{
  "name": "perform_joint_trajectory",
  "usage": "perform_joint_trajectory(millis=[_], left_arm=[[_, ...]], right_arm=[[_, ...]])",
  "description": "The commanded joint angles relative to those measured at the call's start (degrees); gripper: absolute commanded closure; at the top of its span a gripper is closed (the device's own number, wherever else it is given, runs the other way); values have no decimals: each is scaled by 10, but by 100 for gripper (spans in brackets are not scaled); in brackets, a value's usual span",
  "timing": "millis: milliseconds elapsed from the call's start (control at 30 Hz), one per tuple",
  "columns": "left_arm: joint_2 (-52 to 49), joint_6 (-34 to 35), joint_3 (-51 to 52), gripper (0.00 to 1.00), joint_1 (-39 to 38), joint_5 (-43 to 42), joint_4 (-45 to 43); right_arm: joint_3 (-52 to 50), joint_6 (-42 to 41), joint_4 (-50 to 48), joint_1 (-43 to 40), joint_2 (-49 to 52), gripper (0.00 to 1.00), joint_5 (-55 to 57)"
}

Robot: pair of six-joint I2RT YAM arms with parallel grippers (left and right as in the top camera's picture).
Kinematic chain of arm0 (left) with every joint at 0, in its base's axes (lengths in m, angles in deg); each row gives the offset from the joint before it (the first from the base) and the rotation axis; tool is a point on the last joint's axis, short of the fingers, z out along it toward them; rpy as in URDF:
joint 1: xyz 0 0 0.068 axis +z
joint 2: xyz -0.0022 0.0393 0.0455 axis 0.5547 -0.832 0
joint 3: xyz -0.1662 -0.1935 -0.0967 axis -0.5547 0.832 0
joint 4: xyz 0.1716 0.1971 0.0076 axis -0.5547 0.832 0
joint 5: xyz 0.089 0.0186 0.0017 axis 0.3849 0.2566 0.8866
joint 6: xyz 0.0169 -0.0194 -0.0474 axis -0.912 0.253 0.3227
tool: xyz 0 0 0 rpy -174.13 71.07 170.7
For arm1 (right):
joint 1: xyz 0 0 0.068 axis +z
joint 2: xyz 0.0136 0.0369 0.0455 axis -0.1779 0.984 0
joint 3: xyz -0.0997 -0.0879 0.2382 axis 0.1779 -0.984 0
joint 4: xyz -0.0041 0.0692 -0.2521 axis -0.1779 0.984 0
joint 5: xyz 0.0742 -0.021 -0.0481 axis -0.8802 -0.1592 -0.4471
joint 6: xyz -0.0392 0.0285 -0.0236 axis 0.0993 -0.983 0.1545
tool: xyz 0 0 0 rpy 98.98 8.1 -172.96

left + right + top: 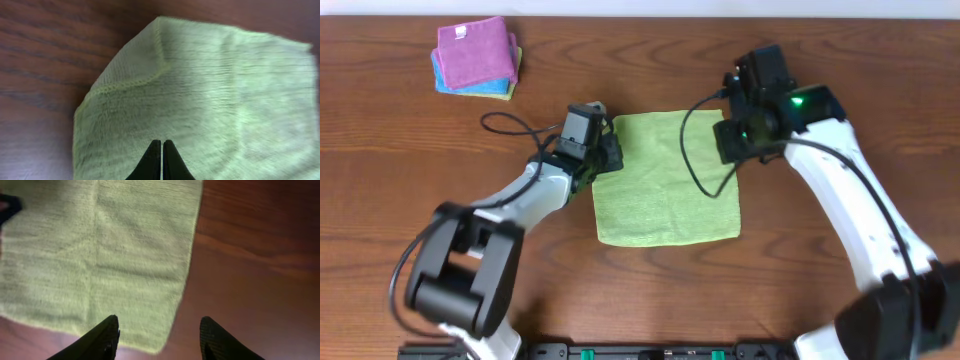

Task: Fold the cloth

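The lime-green cloth [670, 180] lies flat on the wooden table, roughly square. My left gripper [608, 152] sits at the cloth's upper left edge. In the left wrist view its jaws [162, 142] are pressed together over the blurred cloth [210, 90], which shows a stitched seam; they appear to hold nothing. My right gripper [730, 148] hovers at the upper right corner. In the right wrist view it [160, 319] is open and holds nothing, and a corner of the cloth [100, 255] shows between the fingers.
A stack of folded purple, blue and yellow cloths [475, 58] sits at the far left back. A black cable [510, 125] loops on the table beside the left arm, and another cable [692, 150] arcs above the cloth's right half.
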Motion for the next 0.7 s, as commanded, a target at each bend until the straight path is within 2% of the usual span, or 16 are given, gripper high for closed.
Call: perform_joint_trajectory(millis=[0, 300, 500, 667], left_arm=[[-35, 3, -9, 95, 0, -9, -22], [-68, -16, -42, 94, 0, 6, -44], [-99, -35, -50, 94, 0, 23, -49], [-120, -42, -50, 95, 1, 41, -57]], right_arm=[[-3, -12, 13, -1, -54, 50, 15], [-97, -16, 52, 37, -180, 52, 5], [-163, -37, 67, 69, -227, 51, -8], [-173, -37, 86, 76, -244, 50, -12]])
